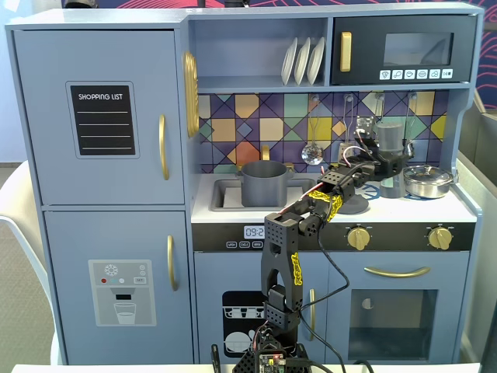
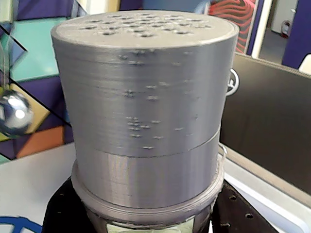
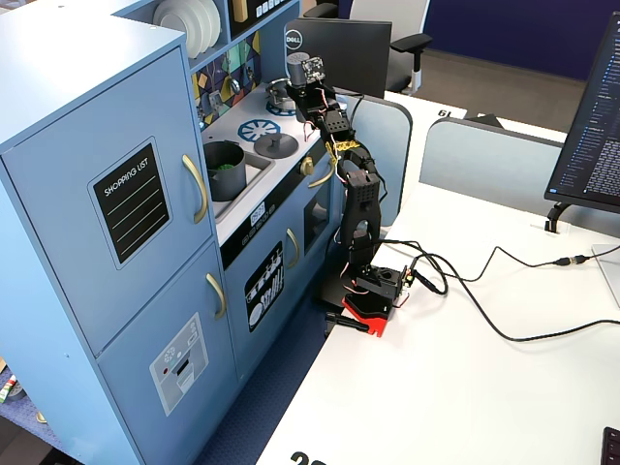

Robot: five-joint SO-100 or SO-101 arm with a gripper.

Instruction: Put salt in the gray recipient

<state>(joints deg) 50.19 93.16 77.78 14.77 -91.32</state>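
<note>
The salt shaker (image 1: 390, 148) stands upright at the right of the toy kitchen counter, in front of the tiled wall. In the wrist view its light gray perforated cap (image 2: 146, 97) fills the frame, with a strip of pale green label at the bottom edge. My gripper (image 1: 386, 168) is shut on the shaker's body below the cap; black fingers (image 2: 63, 213) hug it on both sides. I cannot tell whether it rests on the counter or is lifted. The gray pot (image 1: 264, 183) sits in the sink, well left of the gripper. It also shows in a fixed view (image 3: 225, 167), with something green inside.
A shiny steel pan (image 1: 428, 180) stands right of the shaker. A flat gray lid with a knob (image 1: 353, 203) lies on the counter under the arm. Ladles hang on the tiled wall (image 1: 312, 151). A faucet rises behind the pot.
</note>
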